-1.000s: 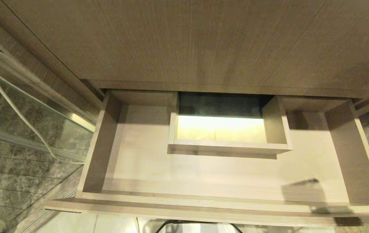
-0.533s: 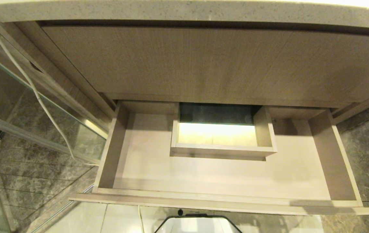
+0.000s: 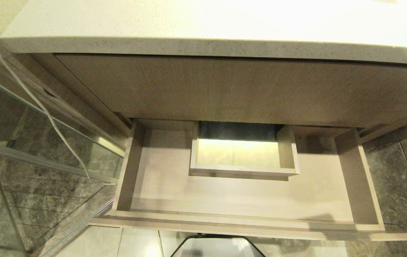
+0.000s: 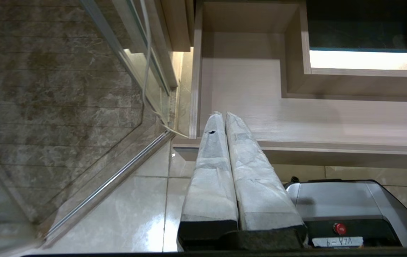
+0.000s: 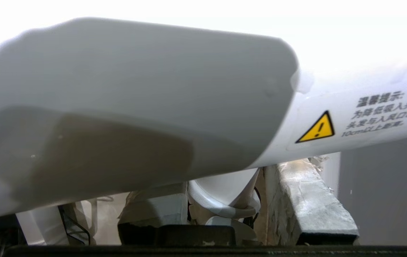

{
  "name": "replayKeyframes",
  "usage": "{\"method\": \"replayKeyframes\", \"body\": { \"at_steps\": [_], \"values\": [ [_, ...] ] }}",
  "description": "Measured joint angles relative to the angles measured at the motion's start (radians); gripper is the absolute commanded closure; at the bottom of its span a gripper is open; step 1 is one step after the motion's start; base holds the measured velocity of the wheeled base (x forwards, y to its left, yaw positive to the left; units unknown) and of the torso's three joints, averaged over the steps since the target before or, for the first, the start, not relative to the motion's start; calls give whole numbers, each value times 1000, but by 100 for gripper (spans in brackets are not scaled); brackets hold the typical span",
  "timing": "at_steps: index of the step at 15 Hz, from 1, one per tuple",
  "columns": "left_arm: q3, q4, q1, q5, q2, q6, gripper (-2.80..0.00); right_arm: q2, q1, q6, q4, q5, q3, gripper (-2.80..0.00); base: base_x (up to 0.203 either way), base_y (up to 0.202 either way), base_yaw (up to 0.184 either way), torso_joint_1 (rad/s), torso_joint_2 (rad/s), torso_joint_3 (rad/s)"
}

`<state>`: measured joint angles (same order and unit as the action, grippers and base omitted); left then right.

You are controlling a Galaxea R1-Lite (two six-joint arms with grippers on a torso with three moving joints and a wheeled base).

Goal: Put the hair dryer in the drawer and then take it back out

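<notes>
Right wrist view: right gripper [image 5: 221,200] has its wrapped fingers [image 5: 307,192] clamped on the handle of the hair dryer [image 5: 135,107], a smooth white plastic barrel with a yellow warning sticker, held outside the head view. The drawer [image 3: 358,185] stands open with nothing in it: pale wood-grain, shallow, with a boxed rectangular cut-out [image 3: 242,171] at the back. I judge it the take-out leg, or just before placing; can't tell which. Next call: a clear spot on the speckled stone countertop [image 3: 189,25]. Left gripper [image 4: 225,117] is parked, cloth-wrapped jaws pressed together, holding nothing.

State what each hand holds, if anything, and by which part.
The right hand grips the hair dryer, apparently by its handle. The left hand is shut and holds nothing.
</notes>
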<state>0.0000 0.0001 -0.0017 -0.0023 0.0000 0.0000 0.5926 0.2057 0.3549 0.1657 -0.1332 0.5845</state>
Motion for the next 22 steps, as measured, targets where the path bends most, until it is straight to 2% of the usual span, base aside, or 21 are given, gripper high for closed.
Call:
{"method": "replayKeyframes", "body": {
  "at_steps": [7, 22],
  "values": [
    [0, -1, 0, 1, 0, 0, 0, -10, -31, 1, -53, -1, -16, 0, 0, 0, 0, 286, -534, -251],
    [0, 0, 0, 1, 0, 0, 0, -41, -36, 2, -68, -6, -25, 0, 0, 0, 0, 9, -14, -8]
  ]
}}
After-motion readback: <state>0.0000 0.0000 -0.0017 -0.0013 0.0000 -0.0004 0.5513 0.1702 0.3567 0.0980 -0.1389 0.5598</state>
